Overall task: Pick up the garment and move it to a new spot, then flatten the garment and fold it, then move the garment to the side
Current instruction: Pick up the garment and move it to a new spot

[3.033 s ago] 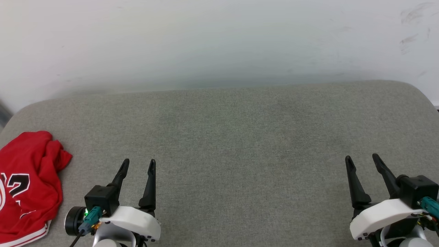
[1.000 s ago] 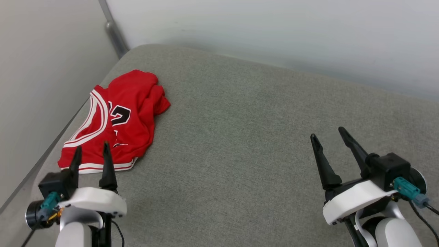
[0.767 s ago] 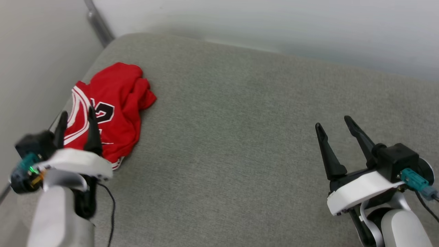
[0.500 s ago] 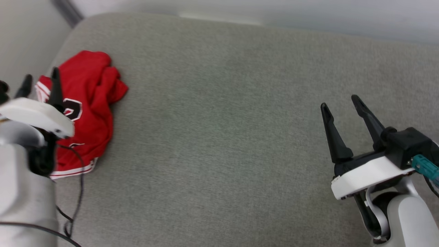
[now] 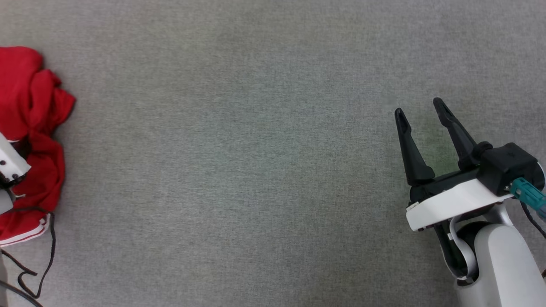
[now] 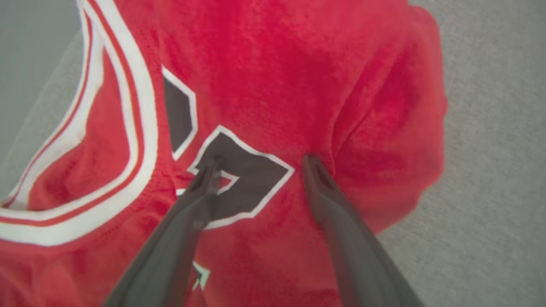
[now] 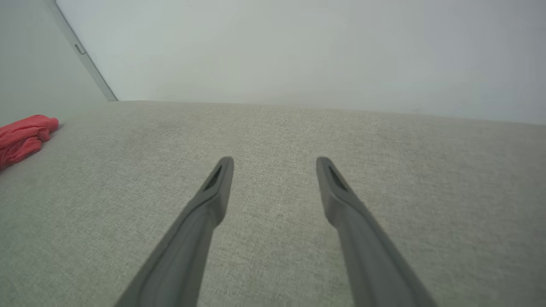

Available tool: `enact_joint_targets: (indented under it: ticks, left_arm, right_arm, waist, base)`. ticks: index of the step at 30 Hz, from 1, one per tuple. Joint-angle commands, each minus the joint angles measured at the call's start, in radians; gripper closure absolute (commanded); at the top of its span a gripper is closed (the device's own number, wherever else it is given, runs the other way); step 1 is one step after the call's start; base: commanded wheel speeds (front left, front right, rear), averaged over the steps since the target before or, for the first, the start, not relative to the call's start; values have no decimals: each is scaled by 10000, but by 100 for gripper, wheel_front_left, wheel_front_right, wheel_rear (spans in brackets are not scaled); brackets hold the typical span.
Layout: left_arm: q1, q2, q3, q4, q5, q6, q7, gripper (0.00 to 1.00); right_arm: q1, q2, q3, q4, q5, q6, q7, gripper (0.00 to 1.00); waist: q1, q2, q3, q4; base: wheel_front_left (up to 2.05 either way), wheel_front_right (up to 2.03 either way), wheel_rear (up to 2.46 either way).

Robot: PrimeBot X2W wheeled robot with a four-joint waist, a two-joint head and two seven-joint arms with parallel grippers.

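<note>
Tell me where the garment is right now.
The garment lies crumpled on the grey cushion at the head view's far left edge, with the open left gripper poised right over it.

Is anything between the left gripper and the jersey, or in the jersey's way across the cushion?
Nothing visible. The open left gripper points straight at the jersey, with nothing between them. The cushion to the jersey's right is bare as far as the open right gripper.

looks like a bare lab-ish test room (can't be sure), big grey fabric pad [image 7: 426,179], plain white walls [image 7: 298,51], metal strip [image 7: 94,70] in the wall corner
</note>
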Motion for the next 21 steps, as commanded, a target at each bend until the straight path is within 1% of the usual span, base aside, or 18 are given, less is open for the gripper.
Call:
enact_joint_targets:
  ticks: [1,4,5,9,10,12,14,15,18,21]
  left_arm:
    - [-32,56,24,58,-6,26,98,0]
    - [233,47,15,390,-191,155,1211,0]
    - [332,58,64,433,-289,227,1465,0]
    - [775,28,111,388,-514,289,2374,0]
    - [937,20,99,8,-555,280,2507,100]
    - [943,-5,64,-315,-638,186,2476,100]
    - [958,95,28,-744,-543,165,2162,100]
    - [934,167,-82,-1383,-430,46,1384,100]
    - [1012,223,-364,-1914,-197,-90,368,100]
    - [1053,118,-692,-2353,-6,-183,-852,100]
  right_arm:
    - [-162,33,11,31,7,-3,-33,0]
    - [-277,70,82,155,74,-3,-114,0]
    - [-295,79,114,187,74,-3,-145,0]
    - [-444,94,168,309,159,-3,-217,0]
    - [-423,100,145,364,144,-3,-267,0]
    - [-389,97,110,403,130,-3,-262,0]
    - [-305,99,42,435,163,-3,-279,0]
    - [-140,121,-79,511,238,-3,-300,0]
    - [9,140,-192,530,271,-3,-301,0]
    - [231,161,-302,510,261,-3,-271,0]
  waist:
    - [-2,-1,137,-117]
    - [-2,-1,216,-167]
    - [-2,-1,230,-186]
    - [-2,-1,243,-250]
    - [-2,-1,178,-265]
    - [-2,-1,71,-247]
    - [-2,-1,-86,-214]
    - [-2,-1,-472,-143]
    - [-2,-1,-972,-56]
    - [-2,-1,-1501,27]
  base:
    - [0,0,0]
    - [0,0,0]
    - [0,0,0]
    - [0,0,0]
    - [0,0,0]
    - [0,0,0]
    - [0,0,0]
    - [0,0,0]
    - [0,0,0]
    - [0,0,0]
